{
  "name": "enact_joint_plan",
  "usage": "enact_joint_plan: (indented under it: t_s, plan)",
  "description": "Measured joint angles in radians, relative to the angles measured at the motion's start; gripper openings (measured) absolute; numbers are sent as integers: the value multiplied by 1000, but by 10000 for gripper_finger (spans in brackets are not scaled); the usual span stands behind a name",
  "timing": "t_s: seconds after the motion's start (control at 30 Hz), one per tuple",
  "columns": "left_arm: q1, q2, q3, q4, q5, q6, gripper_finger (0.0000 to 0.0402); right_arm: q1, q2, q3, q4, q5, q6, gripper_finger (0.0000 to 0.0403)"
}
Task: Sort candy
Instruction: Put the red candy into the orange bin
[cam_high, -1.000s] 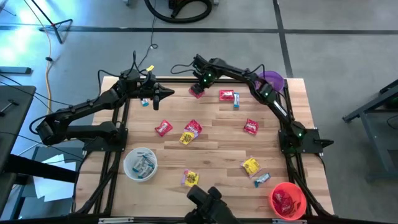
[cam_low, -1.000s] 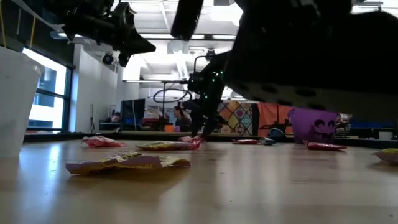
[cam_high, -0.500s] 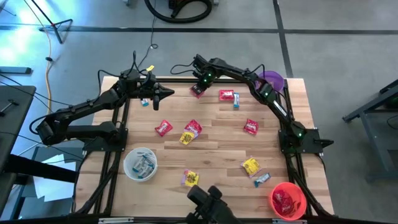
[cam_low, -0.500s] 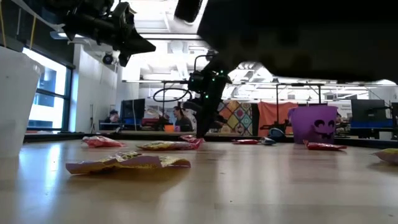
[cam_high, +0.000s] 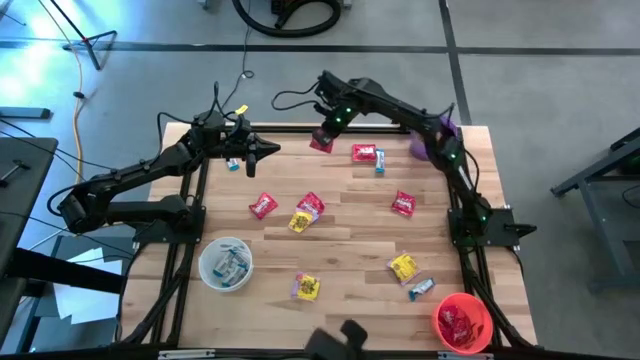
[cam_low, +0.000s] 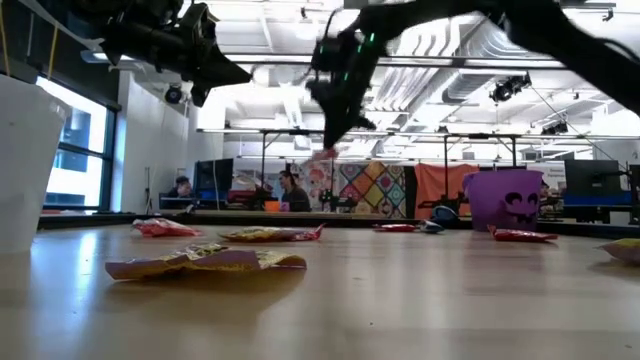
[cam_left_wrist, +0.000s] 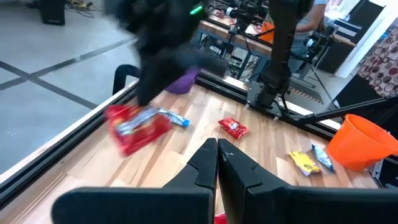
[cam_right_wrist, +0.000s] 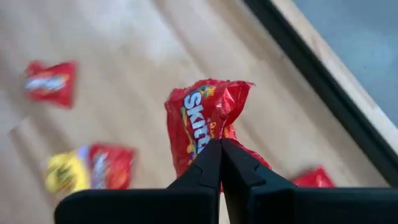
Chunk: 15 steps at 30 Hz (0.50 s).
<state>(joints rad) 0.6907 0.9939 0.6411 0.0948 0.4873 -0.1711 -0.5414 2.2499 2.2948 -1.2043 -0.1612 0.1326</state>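
Note:
My right gripper hangs over the table's far edge, left of the purple bowl. It is shut on a red candy packet, which is in the air above the wood. My left gripper hovers shut and empty over the far left of the table, beside a light blue candy. Other candy lies flat on the wood: red pieces, yellow ones and a light blue one. My right gripper pinches the red packet between its two fingers at a crumpled spot near one end. The fingers come from above, pointing down. The packet is lifted clear of the table and sticks out past the fingertips.
A clear white bowl with light blue candy stands near left. A red bowl with red candy stands at the near right corner. Black frame rails run along the table's left, right and far edges. People sit in the room beyond.
My right gripper has risen from the table's far edge with the red packet, which lay on the wood before and now hangs clear of it. The gripper has also shifted slightly toward the far edge.

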Motion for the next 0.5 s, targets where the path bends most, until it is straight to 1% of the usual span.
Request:
enact_joint_plan:
  t_s: [0.23,0.43,0.5]
  plan:
    - [0,0,0,2,0,18,0,110,-166,-1,-196,10,50,0]
    - [3,0,0,3,0,27,0,244,-269,-2,-358,90,184,0]
    - [3,0,0,4,0,34,0,294,-295,-2,-369,122,245,0]
